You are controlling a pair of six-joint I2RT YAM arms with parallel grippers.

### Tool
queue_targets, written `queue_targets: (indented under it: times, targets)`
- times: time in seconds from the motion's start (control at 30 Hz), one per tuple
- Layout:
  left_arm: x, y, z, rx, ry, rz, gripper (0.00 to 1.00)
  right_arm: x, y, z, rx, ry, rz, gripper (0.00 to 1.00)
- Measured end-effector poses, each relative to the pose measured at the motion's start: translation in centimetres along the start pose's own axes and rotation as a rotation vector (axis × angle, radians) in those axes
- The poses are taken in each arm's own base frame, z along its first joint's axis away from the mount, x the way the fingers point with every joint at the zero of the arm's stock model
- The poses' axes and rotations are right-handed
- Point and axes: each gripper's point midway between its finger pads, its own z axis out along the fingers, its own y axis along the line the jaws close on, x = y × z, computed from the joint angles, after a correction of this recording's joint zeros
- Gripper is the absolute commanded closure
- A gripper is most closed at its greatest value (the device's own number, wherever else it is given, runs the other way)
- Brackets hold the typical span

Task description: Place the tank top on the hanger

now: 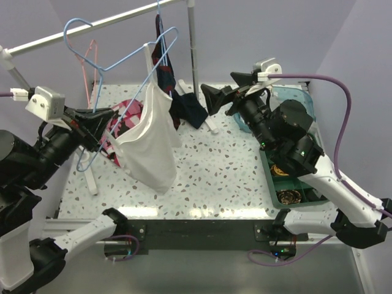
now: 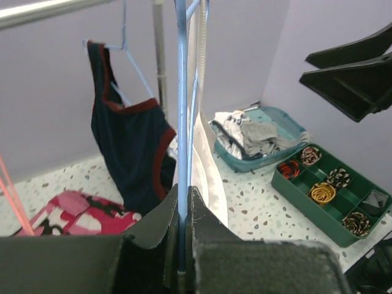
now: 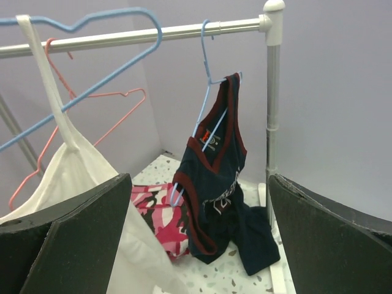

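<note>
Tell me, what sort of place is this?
Probably a test bench staged as a laundry corner: a navy top hanging on a clothes rail and a bin of clothes, all on a speckled table.

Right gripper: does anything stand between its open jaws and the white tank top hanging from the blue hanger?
Nothing visible does. The right gripper is open, and the tank top hangs just ahead of it to one side, with clear air between. The navy garment hangs farther back on the rail, off that line.
</note>
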Motion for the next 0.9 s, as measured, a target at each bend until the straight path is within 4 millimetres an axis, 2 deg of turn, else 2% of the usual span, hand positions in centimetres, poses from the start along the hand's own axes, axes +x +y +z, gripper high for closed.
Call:
queue_targets:
  times: [0.2, 0.4, 0.5, 0.67, 0.73, 0.9]
  targets:
    - [2.9, 2.5, -0.3, -0.15, 0.107, -0.028, 1.0, 1.0, -0.2, 0.4, 0.019, 0.025, -0.011, 0.02]
    - [4.2, 4.1, 0.1, -0.252, 0.159, -0.04, 1.0, 1.7, -0.1, 0.6, 0.021, 0.037, -0.016, 0.02]
    - [4.2, 4.6, 1.7, -0.288, 0.182, -0.042, 1.0, 2.2, -0.2, 0.6, 0.024, 0.048, -0.02, 0.02]
    - [4.3, 5.4, 5.8, -0.35, 0.223, -0.037, 1.0, 3.5, -0.4, 0.5, 0.033, 0.073, -0.029, 0.02]
    - [5.1, 5.8, 7.2, -0.377, 0.256, -0.034, 1.0, 3.9, -0.6, 0.4, 0.043, 0.081, -0.032, 0.02]
    - [6.4, 6.7, 8.6, -0.445, 0.292, -0.03, 1.0, 3.8, -0.8, 0.1, 0.049, 0.08, -0.031, 0.02]
